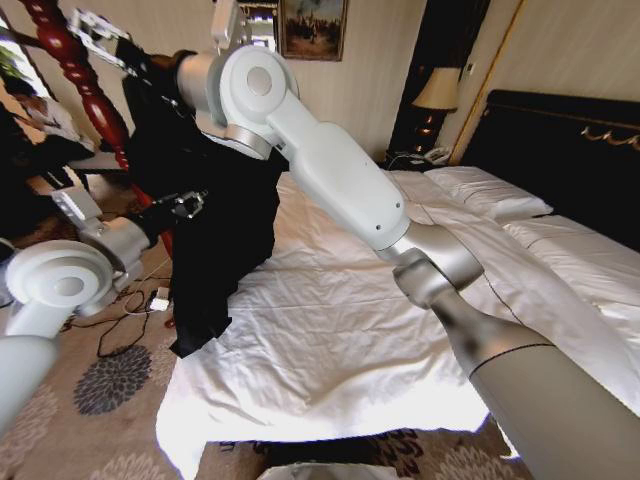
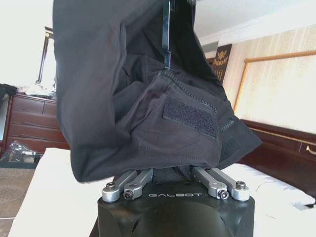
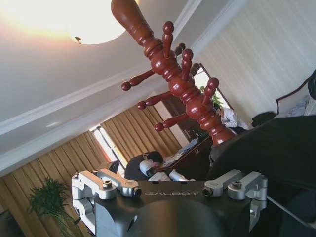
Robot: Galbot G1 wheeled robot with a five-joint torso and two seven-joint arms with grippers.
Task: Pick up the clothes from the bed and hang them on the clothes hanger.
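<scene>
Your clothes [image 1: 215,200] are already off the bed [image 1: 330,340]: the black garment hangs long and near vertical beside the bed's left edge, its top bunched at the clothes hanger [image 1: 75,70], its hem dangling low over the carpet. Your right gripper [image 1: 100,38] is raised at the top of the garment, right beside the red-brown pole; from its wrist camera the knobbed pegs [image 3: 170,79] stand ahead of and above the fingers, with black cloth spilling off to one side. Those fingers appear spread apart, though whether any fabric is caught between them cannot be told. Your left gripper [image 1: 190,205] sits lower, pressed into the middle of the garment; its linkages show beneath the folds, and its fingers are closed on the cloth. The right arm is the nearer one to the pegs. Readable writing: "GALBOT" on both wrist housings.
</scene>
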